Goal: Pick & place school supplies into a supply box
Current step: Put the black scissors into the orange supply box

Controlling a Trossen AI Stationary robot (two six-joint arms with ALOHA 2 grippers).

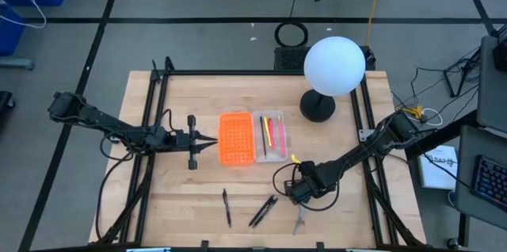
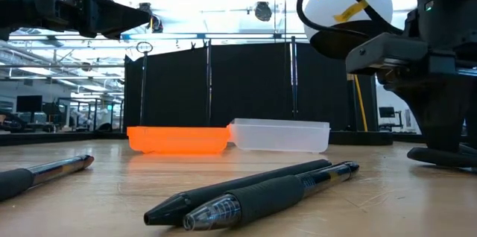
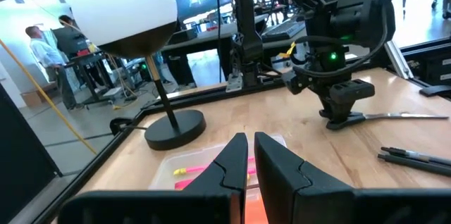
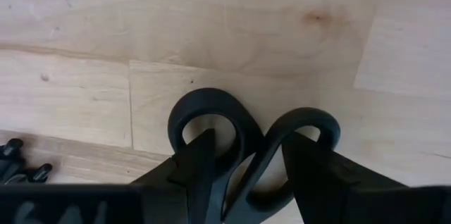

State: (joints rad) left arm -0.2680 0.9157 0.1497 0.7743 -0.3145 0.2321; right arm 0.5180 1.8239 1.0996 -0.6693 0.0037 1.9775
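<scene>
Black-handled scissors [image 4: 246, 150] lie on the worktop [image 1: 182, 192] directly beneath the right hand [image 4: 246, 175], whose partly open fingers straddle the handle loops without gripping, blades trailing toward the worktop's near edge, while the closed, empty left hand [image 1: 207, 143] waits beside the supply box [image 1: 252, 136].

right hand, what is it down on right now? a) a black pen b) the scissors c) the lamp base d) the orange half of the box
b: in the right wrist view the right hand straddles the black handle loops of the scissors, lying on the wooden table.
</scene>
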